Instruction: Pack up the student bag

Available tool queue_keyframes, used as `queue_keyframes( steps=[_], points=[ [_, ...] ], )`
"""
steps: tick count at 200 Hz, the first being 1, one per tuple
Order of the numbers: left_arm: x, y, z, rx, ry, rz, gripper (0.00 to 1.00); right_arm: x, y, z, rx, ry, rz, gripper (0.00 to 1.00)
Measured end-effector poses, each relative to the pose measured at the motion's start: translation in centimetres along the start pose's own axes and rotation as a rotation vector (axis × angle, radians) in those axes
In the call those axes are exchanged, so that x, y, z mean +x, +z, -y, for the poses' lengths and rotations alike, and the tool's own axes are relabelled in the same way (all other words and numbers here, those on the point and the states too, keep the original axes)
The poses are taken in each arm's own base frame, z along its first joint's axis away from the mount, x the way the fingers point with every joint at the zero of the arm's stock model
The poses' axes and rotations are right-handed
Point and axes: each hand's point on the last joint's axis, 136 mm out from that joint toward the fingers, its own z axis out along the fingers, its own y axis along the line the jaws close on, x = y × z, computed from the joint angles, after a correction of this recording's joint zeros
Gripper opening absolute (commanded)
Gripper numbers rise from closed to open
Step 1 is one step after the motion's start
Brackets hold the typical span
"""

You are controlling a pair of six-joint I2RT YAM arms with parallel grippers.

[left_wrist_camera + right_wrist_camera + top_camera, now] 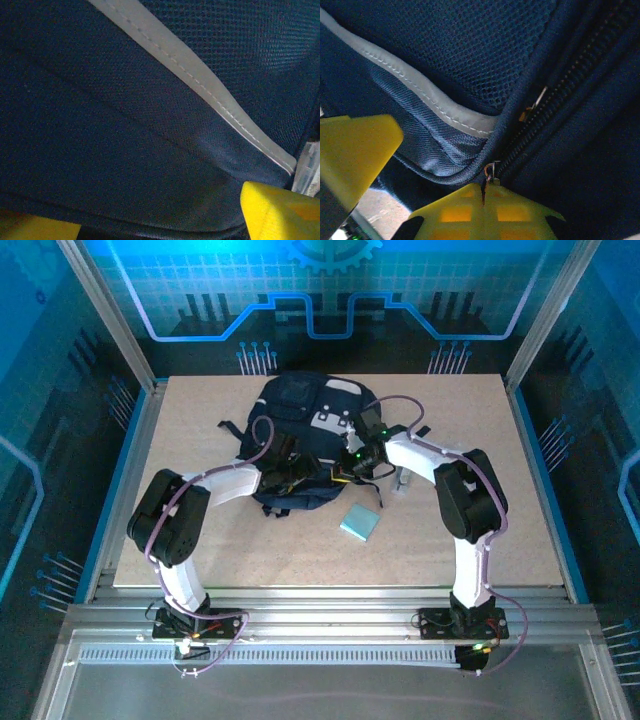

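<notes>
On tabletop (450, 540), navy mesh student bag (300, 400), stitched stripe (200, 80)

Matt navy mesh-cloth student bag (295, 405) on speckled matt table (300, 555).

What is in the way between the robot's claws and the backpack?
Nothing visible. Both claws are right at the student bag. The right claw is shut on what looks like its zip pull, and the left claw is open with the bag's navy fabric right against it.
</notes>
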Motion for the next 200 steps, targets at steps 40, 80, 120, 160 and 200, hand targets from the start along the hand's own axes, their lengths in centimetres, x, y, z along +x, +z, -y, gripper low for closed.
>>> queue_keyframes(
  steps=[40,80,120,160,200],
  points=[
    [-1.5,0.2,-0.6,-0.061,0.056,0.029,0.82,1.0,-0.5,-1.5,-0.112,0.031,-0.036,0.0],
    [-5.1,0.3,-1.2,-0.087,0.139,0.041,0.82,1.4,-0.7,-2.8,-0.18,0.013,-0.062,0.15],
    [-7.3,-0.4,-2.1,-0.135,0.242,0.038,0.84,2.1,-3.3,-4.0,-0.197,-0.038,-0.062,0.46],
    [-5.7,-3.6,-1.7,-0.109,0.258,0.01,0.86,-1.2,-5.5,-4.0,-0.122,-0.093,0.053,0.46],
    [-2.8,-5.9,1.1,-0.057,0.308,-0.014,0.8,-5.6,-4.7,-3.4,-0.016,-0.142,0.151,0.46]
  ],
)
